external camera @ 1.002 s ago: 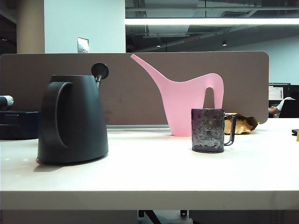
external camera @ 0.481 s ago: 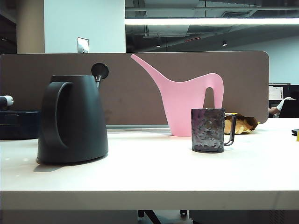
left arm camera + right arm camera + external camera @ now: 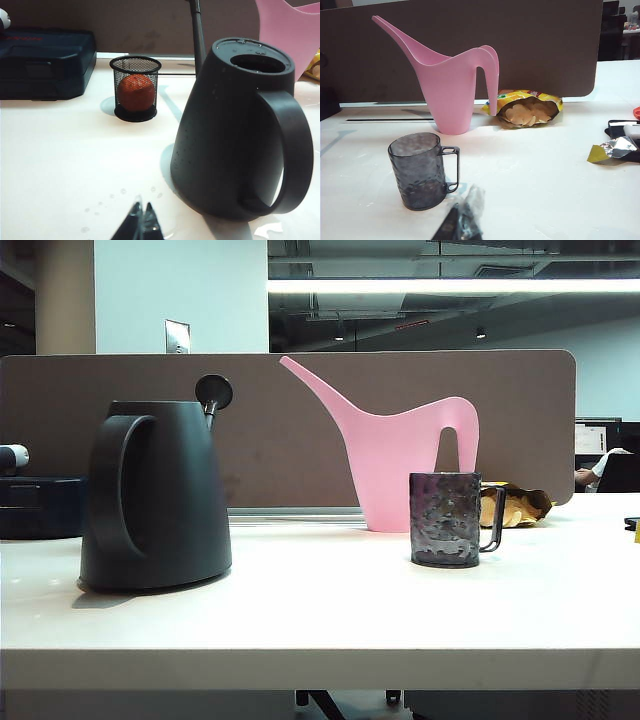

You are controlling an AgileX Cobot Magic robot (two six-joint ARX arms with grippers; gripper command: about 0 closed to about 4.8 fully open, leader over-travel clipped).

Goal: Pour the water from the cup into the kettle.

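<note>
Both tools, left (image 3: 141, 220) and right (image 3: 465, 215), sit clenched, cropped, near kettle (image 3: 235, 130) and cup (image 3: 420, 170).

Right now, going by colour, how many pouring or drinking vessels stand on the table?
Dark: 2, the kettle and the cup.
Pink: 1, the watering can.
Total: 3.

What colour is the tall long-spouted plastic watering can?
Pink; the tall long-spouted plastic watering can shows best in the right wrist view.
</note>
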